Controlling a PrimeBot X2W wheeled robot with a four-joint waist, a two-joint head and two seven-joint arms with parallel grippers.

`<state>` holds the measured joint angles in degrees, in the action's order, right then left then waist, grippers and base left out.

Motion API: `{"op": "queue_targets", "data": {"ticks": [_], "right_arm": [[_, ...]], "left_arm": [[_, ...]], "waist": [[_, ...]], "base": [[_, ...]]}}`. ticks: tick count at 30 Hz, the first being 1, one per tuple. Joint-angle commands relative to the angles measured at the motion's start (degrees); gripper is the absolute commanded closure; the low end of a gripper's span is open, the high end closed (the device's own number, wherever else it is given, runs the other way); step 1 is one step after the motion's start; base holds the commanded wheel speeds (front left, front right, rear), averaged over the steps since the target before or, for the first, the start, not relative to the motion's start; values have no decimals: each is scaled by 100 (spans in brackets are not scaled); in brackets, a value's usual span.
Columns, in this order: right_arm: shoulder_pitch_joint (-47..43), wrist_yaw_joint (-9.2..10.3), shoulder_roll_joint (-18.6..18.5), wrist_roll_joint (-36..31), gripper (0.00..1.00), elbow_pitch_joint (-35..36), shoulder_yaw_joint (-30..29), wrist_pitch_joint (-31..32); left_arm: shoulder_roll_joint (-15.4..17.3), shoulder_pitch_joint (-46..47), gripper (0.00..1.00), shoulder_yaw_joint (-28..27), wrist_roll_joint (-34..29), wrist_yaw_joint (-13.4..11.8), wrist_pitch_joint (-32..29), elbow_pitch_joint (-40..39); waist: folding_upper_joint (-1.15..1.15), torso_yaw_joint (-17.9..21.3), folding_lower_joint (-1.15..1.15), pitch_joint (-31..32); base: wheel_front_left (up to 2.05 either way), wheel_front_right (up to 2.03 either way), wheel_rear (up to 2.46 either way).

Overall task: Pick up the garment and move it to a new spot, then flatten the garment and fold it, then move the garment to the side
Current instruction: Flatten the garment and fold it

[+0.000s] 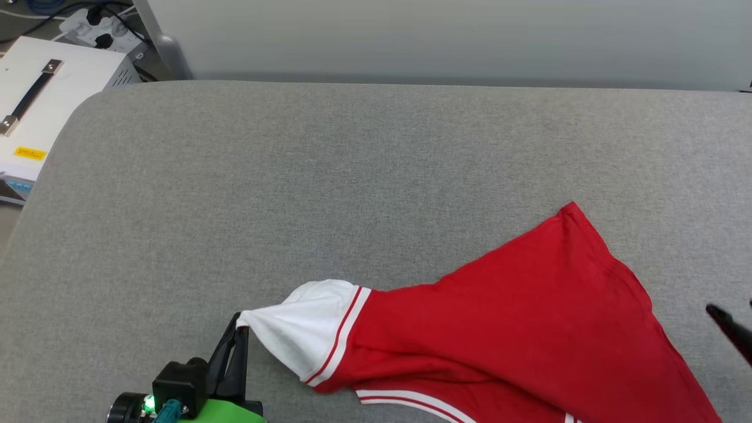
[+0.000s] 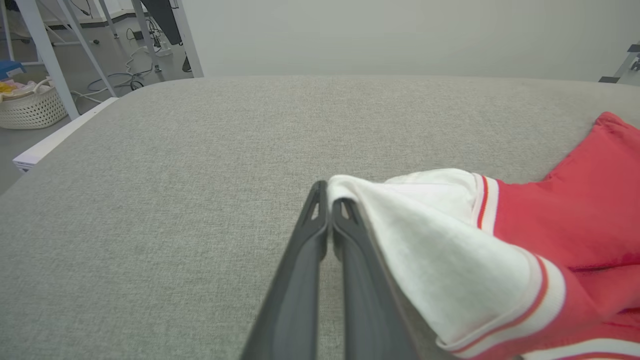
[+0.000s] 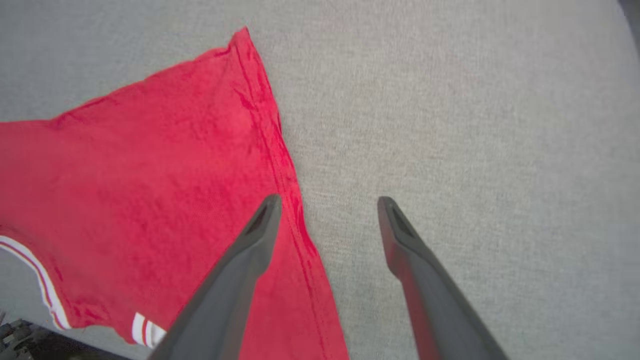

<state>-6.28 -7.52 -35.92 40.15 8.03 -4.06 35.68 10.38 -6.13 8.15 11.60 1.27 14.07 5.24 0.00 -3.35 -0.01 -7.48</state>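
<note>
Left wrist view: left gripper (image 2: 327, 196) clamps the white sleeve tip (image 2: 345, 185) of the red jersey garment (image 2: 575, 215), so the splayed right gripper (image 3: 328, 201) should pinch the hem (image 3: 286, 167) and pull taut.

1. A grey fabric-covered counter (image 1: 376, 164) with a rounded far corner spans the scene.
2. A plain pale wall (image 1: 446, 35) rises behind it.
3. A white case (image 1: 53, 100) with a black handle stands at the far left, beside a power strip (image 1: 94, 26).
4. A woven white basket (image 2: 30, 107), slanted white frame legs (image 2: 42, 45) and loose cables (image 2: 135, 65) occupy the grey floor (image 2: 100, 60).
</note>
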Motion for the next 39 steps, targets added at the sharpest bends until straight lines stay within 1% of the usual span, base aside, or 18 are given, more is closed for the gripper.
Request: {"op": "queue_targets", "data": {"ticks": [1, 5, 9, 14, 16, 18, 21, 27, 30, 35, 36, 37, 39], "right_arm": [[268, 3, -55, -54, 0, 186, -42, -26], [949, 3, -183, -211, 0, 542, 89, 178], [1745, 3, -392, -262, 0, 489, 575, 681], [2789, 3, -715, -289, 0, -93, 1527, 1399], [3143, 3, -786, -261, 0, -430, 1933, 1642], [3452, 3, -769, -205, 0, -764, 2262, 1823], [3833, 3, -690, -228, 0, -1206, 2650, 1866], [4378, 3, -480, -346, 0, -2192, 3294, 1586], [4376, 3, -496, -358, 0, -2681, 3759, 1539], [4293, 3, -509, -129, 0, -3099, 4364, 1373], [4319, 3, -510, -67, 73, -3137, 4452, 1285], [4348, 3, -504, -33, 100, -3147, 4521, 1203], [4444, 3, -510, 25, 100, -3160, 4593, 934]], "left_arm": [[20, -12, 100, 22, 8, -22, -3, -32], [3, 118, 100, 116, -27, -8, -13, -98], [-20, 301, 100, 210, -68, 14, -6, -155], [-100, 569, 100, 315, -86, 51, 24, -211], [-135, 664, 100, 354, -92, 66, 37, -208], [-172, 754, 100, 397, -98, 86, 49, -195], [-221, 869, 100, 458, -108, 118, 64, -171], [-277, 1042, 100, 489, -105, 155, 83, -113], [-300, 1128, 100, 508, -108, 187, 88, -51], [-331, 1175, 100, 451, -109, 195, 91, -21], [-334, 1165, 100, 426, -109, 193, 91, -18], [-334, 1152, 100, 404, -109, 190, 91, -14], [-330, 1122, 100, 367, -116, 195, 92, 2]], "waist": [[0, -64, 1, -62], [0, -210, 1, -239], [0, -364, 1, -483], [0, -561, 1, -778], [0, -634, 1, -871], [0, -709, 1, -956], [0, -819, 1, -1080], [0, -973, 1, -1307], [0, -1049, 1, -1361], [0, -1050, 1, -1351], [0, -1027, 1, -1331], [0, -1002, 1, -1304], [0, -949, 1, -1230]], "base": [[0, 0, 0], [0, 0, 0], [0, 0, 0], [0, 0, 0], [0, 0, 0], [0, 0, 0], [0, 0, 0], [0, 0, 0], [0, 0, 0], [0, 0, 0], [0, 0, 0], [0, 0, 0], [0, 0, 0]]}}
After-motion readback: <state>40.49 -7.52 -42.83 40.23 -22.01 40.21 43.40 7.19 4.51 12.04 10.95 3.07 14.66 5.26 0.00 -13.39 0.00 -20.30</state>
